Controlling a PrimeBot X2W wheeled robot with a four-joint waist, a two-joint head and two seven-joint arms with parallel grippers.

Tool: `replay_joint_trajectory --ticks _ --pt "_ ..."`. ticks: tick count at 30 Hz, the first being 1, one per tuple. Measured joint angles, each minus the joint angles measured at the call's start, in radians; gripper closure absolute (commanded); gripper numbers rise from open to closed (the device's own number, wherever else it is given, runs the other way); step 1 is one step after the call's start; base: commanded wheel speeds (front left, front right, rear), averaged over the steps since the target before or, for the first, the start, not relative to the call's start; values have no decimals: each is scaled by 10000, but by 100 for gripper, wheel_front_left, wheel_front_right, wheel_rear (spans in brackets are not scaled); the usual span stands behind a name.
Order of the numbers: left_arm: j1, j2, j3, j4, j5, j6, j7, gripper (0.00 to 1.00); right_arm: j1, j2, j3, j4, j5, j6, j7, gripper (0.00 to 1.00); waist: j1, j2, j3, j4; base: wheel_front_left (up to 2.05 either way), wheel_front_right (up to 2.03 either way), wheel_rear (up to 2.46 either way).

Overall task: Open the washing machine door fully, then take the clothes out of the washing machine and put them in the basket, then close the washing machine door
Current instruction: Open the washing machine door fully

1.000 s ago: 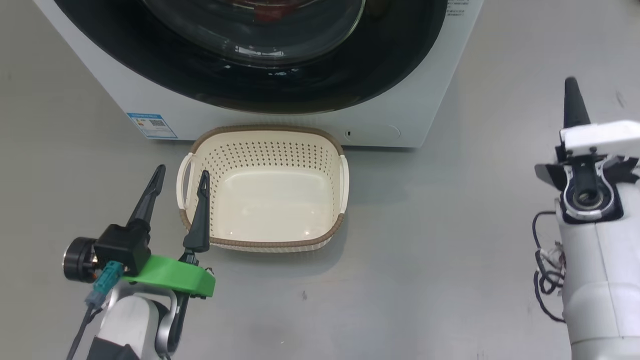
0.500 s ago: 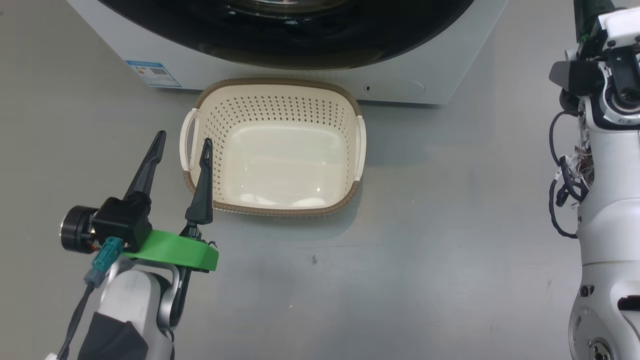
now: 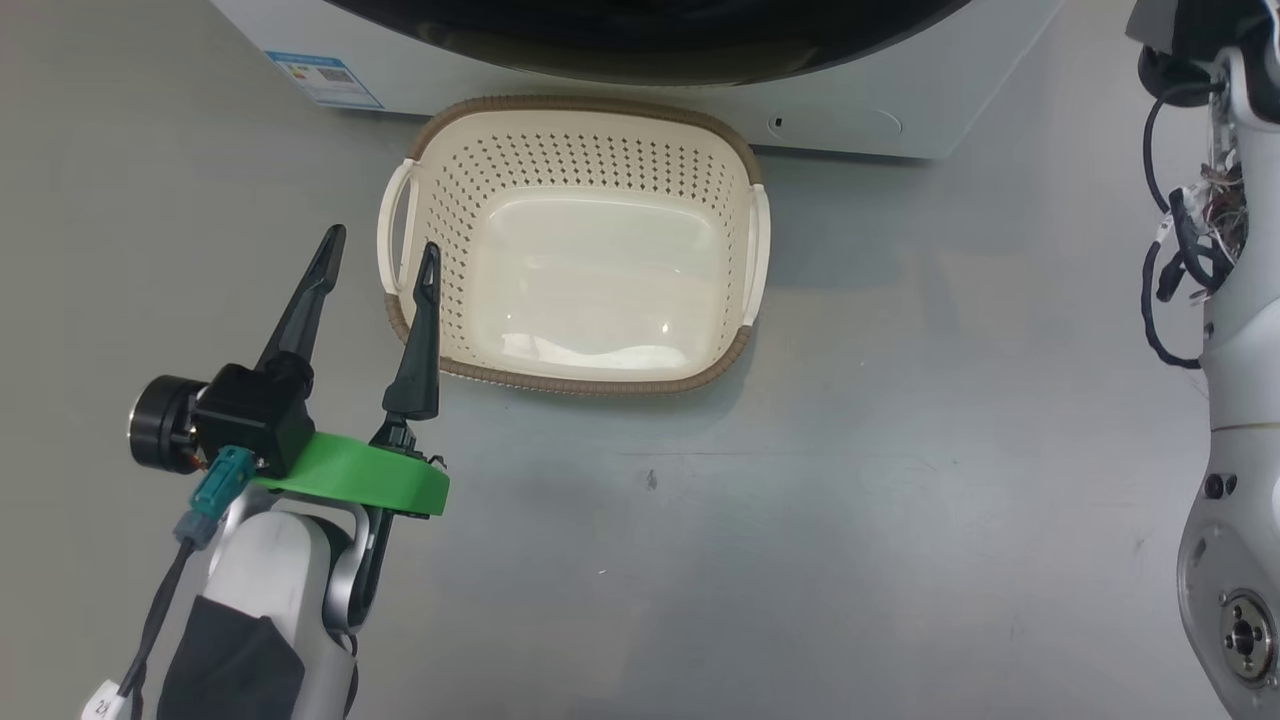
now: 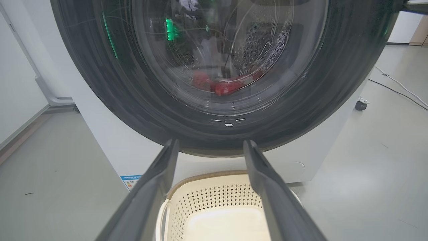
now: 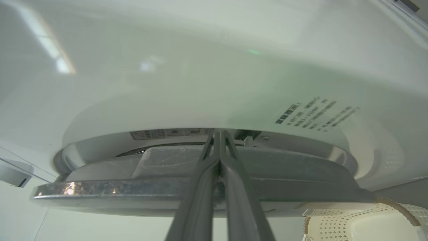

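Note:
The washing machine stands at the top of the head view, with the black rim of the washing machine door above the cream basket. In the left wrist view the red clothes lie behind the door's glass. My left gripper hovers open by the basket's left handle, holding nothing. My right gripper is shut, its tips in the gap between the door's silver edge and the machine's white front.
Grey floor surrounds the basket on the left, right and front. My right forearm with loose cables runs up the right edge of the head view. A white wall and skirting stand left of the machine. The basket sits below the door.
The head camera has tilted down, so machine and basket slid up the picture. My right arm has reached forward to the door, its fingers leaving the head view. The left gripper stays open.

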Motion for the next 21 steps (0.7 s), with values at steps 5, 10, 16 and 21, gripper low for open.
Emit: replay_joint_trajectory --ticks 5,10,16,21 --pt "-90 -27 17 38 6 2 0 0 -533 -132 205 186 56 -25 445 100 0 0 182 93 0 0 0" --pt "-160 -40 27 88 63 2 0 0 -881 -222 337 468 81 -25 844 100 0 0 268 138 0 0 0" --pt "-240 -67 29 134 63 2 0 0 -1143 -364 433 775 203 -31 1421 100 0 0 300 172 0 0 0" --pt "-308 -71 40 153 63 2 0 0 -1211 -460 389 989 627 -21 1967 100 0 0 283 191 0 0 0"
